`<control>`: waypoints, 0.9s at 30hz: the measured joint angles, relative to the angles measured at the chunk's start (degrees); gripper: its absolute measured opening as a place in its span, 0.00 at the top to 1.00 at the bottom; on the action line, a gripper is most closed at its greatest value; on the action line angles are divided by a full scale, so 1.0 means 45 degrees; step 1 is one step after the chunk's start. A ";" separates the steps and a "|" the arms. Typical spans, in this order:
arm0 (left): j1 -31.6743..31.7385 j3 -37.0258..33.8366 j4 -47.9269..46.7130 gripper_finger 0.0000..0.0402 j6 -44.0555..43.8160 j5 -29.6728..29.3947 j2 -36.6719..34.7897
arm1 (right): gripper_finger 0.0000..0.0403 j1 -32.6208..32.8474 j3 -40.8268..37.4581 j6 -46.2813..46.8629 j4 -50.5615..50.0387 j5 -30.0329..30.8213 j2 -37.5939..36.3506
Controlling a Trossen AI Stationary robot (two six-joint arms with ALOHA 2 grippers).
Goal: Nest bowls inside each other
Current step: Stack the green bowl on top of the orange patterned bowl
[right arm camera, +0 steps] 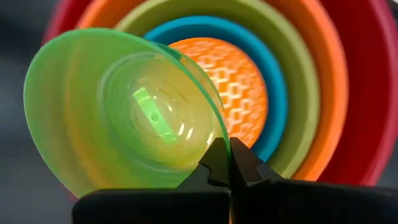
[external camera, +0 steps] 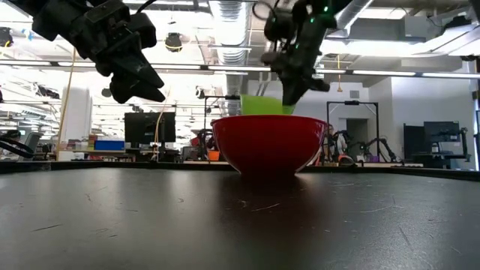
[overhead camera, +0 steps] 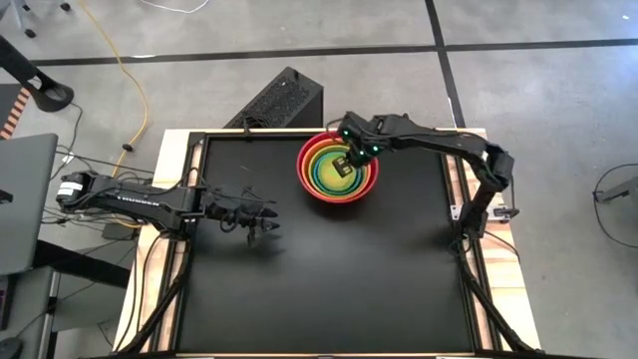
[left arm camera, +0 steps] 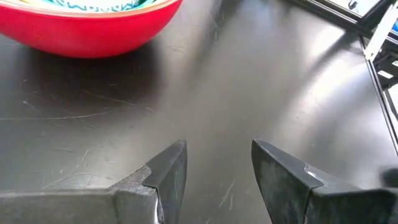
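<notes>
A large red bowl [overhead camera: 311, 178] stands on the black table near the far edge. Nested in it are an orange bowl [right arm camera: 317, 68], a lime-green bowl [right arm camera: 298, 106], a blue bowl [right arm camera: 267, 74] and a small honeycomb-patterned bowl [right arm camera: 239, 87]. My right gripper [right arm camera: 229, 149] hangs over this nest, shut on a small bright green bowl [right arm camera: 130, 118]. That bowl shows just above the red rim in the low view [external camera: 261, 105]. My left gripper [left arm camera: 217, 155] hovers open above the table's left-middle [overhead camera: 267, 214], with nothing between its fingers. My right gripper pinches the bright green bowl's rim [right arm camera: 225, 140] between its two fingers, one on the inner and one on the outer face. The fingers come steeply from above. The bowl hangs slightly tilted, its opening up, over the nest. The red wall hides its lower edge.
A black slotted box [overhead camera: 284, 100] sits just past the table's far edge. The table's frame rails [overhead camera: 461, 209] run along its sides. Bare black tabletop [overhead camera: 329, 289] stretches over the near half.
</notes>
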 joint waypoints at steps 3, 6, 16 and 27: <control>-0.0001 0.0000 -0.0007 0.58 0.0059 0.0005 0.0000 | 1.00 -0.0321 0.0000 -0.0003 0.0155 0.0108 0.0311; 0.0004 0.0000 -0.0011 0.58 0.0097 0.0077 0.0000 | 1.00 -0.0521 0.0000 -0.0008 0.0206 0.0112 0.0340; 0.0000 0.0000 -0.0344 0.58 0.0155 0.0096 0.0000 | 1.00 -0.0678 -0.0015 0.0026 0.0329 0.0003 0.1107; -0.0001 0.0000 -0.0368 0.58 0.0146 0.0319 0.0000 | 0.99 -0.0713 -0.0019 0.0003 0.0100 0.0117 0.1147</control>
